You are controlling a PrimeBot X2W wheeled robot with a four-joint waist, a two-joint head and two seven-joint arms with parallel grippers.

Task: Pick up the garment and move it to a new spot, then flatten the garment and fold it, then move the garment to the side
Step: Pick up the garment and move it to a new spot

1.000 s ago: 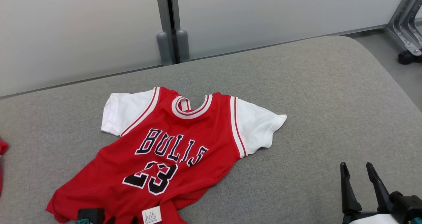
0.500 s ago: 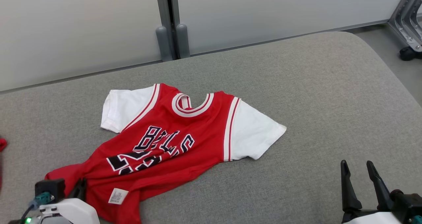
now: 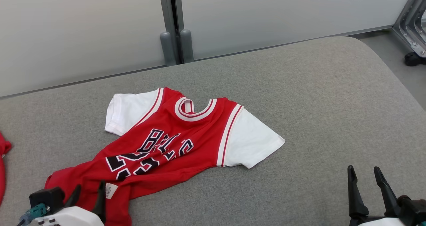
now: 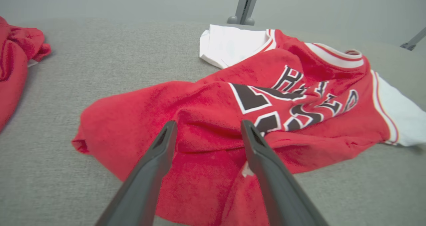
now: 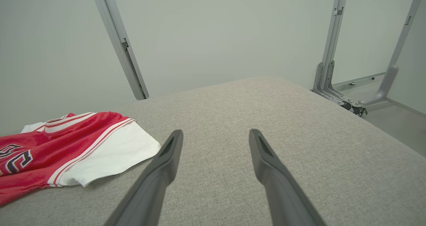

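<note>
Head view, left arm [image 3: 71, 217]: we see it low by the jersey [image 3: 166, 142] hem
Left gripper [image 4: 209, 124]: spread wide, nothing pinched
Right gripper [image 3: 363, 172]: open above the cushion [image 3: 316, 103]

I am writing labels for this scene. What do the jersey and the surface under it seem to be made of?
The jersey looks like soft, matte knit fabric, maybe polyester or cotton: it bunches into folds and looks slightly fuzzy up close. The surface looks like grey woven upholstery cloth, probably padded: speckled weave, rounded edge.
</note>
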